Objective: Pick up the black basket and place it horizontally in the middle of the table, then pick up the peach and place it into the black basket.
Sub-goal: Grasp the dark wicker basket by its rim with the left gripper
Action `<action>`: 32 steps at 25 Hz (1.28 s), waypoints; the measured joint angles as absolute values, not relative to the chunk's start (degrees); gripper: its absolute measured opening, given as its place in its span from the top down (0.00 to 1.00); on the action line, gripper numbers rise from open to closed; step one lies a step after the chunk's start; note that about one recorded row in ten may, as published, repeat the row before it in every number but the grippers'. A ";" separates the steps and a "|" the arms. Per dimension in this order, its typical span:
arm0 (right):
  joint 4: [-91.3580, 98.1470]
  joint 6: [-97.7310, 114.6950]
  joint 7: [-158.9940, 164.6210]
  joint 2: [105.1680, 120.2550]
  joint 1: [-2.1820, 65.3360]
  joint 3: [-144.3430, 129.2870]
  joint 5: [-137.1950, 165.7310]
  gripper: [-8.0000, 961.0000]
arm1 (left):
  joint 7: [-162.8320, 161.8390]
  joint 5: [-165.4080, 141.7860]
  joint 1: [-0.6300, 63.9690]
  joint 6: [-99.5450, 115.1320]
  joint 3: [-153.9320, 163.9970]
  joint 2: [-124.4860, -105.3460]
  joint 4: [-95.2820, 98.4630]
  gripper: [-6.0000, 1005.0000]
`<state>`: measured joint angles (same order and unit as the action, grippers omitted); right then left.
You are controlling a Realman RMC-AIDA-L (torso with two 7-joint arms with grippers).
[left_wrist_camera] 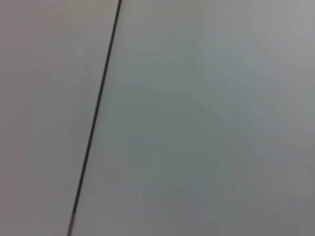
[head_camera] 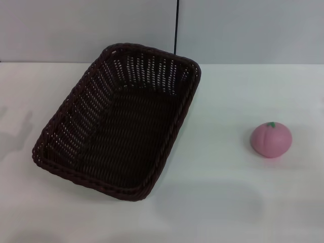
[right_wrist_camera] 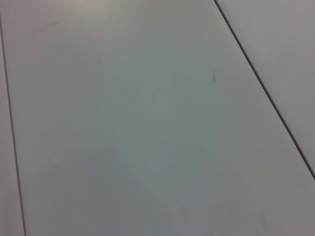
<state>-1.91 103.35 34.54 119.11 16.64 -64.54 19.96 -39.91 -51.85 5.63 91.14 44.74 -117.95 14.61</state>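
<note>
The black basket (head_camera: pixel 119 124) sits on the white bench (head_camera: pixel 228 202), left of centre and reaching from the near-left toward the far edge. Its long axis runs on a slant: the near short end lies toward the left and close to the robot, the far short end lies farther away and a little to the right, by the back edge of the bench. So it is neither square to the bench nor lying crosswise, and the first move, as I judge it, must both turn it and bring it rightward to the middle.

The peach (head_camera: pixel 271 140) rests well apart from the basket, on the right side of the bench, upright with its green stem spot on top. Nothing is inside the basket.

Neither arm shows in the head view, and both wrist views show only plain pale panels with dark seams, so I cannot tell how either set of jaws stands. Going by the layout alone, the basket lies on the left arm's side and the peach on the right arm's side. The near-left rim of the basket looks the closest part to take hold of.
</note>
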 joint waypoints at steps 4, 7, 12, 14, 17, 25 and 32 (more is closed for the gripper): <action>-1.81 102.99 34.52 118.91 16.62 -64.59 19.96 0.24 | -42.60 -52.03 4.17 87.25 46.19 -117.95 18.50 0.33; -1.80 102.90 34.26 118.72 16.56 -64.60 19.95 0.24 | -42.78 -52.04 3.86 86.58 46.28 -117.95 18.85 0.33; -1.81 102.78 34.12 118.11 16.23 -64.67 19.96 0.24 | -42.85 -52.05 3.52 86.77 46.02 -117.99 19.23 0.34; -1.82 102.74 34.12 117.90 16.10 -64.69 19.96 0.24 | -43.54 -52.94 3.38 87.27 46.37 -117.91 20.50 0.34; -1.84 102.68 34.12 117.87 16.02 -64.69 19.95 0.24 | -49.92 -59.42 2.77 86.88 46.50 -117.84 28.44 0.34; -1.75 102.07 34.13 117.86 16.15 -64.65 19.95 0.24 | -85.78 -83.86 4.92 81.32 46.57 -118.02 58.30 0.35; -1.68 101.87 34.12 117.86 16.06 -64.20 19.63 0.24 | -116.20 -109.36 12.49 84.27 46.56 -117.84 80.93 0.36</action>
<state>-1.68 101.87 34.12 117.86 16.06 -64.20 19.63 -116.20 -109.36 12.49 84.27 46.56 -117.84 80.93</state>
